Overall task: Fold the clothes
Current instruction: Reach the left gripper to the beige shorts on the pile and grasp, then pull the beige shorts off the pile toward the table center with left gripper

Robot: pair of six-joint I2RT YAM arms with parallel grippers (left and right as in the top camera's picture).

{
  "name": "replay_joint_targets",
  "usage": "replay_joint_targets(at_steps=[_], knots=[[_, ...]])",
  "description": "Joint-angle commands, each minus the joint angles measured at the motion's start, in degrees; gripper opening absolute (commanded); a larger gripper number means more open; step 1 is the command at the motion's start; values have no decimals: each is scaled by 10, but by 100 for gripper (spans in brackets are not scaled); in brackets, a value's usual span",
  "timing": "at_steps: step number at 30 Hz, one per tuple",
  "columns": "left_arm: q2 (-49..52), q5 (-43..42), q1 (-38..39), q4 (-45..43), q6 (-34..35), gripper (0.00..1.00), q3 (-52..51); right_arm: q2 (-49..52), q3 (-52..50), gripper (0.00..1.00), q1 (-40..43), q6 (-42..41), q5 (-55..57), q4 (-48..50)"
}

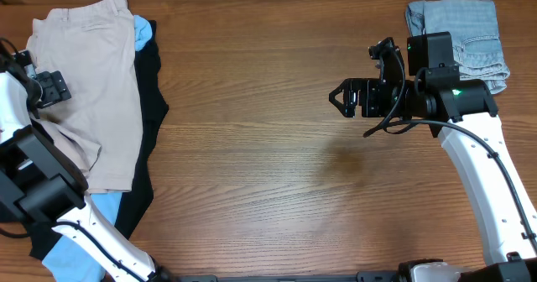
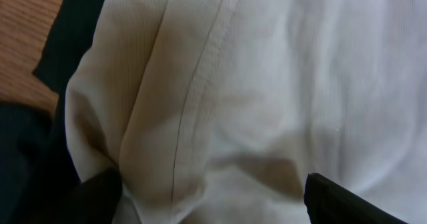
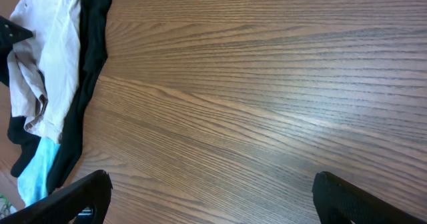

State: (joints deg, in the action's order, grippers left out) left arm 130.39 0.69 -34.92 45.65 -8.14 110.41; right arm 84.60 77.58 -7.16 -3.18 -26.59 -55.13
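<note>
Beige khaki shorts lie at the table's left on top of a black garment and a light-blue shirt. My left gripper sits low over the shorts' left side. In the left wrist view its fingers are spread wide with beige fabric between them, not pinched. Pale denim shorts lie folded at the far right. My right gripper is open and empty above bare table, pointing left; its wrist view shows the clothes pile far off.
The wooden table stretches between the two piles. The right arm's body reaches in from the front right, partly over the denim shorts. The left arm covers the pile's front left part.
</note>
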Motion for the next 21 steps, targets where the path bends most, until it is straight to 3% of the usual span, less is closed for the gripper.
replay_joint_targets(at_steps=[1,5,8,11,21], knots=[[7,-5,-4,-18,-15,85,12,0,12,100,1,2,-1,2],[7,-5,-3,-24,-15,62,12,0,12,100,1,2,-1,9],[7,-6,-3,-22,-15,23,12,0,12,99,1,2,-1,15],[7,-7,-2,-12,-10,6,12,0,12,99,1,2,-1,19],[-15,-21,26,44,22,4,32,0,12,93,1,2,-1,19]])
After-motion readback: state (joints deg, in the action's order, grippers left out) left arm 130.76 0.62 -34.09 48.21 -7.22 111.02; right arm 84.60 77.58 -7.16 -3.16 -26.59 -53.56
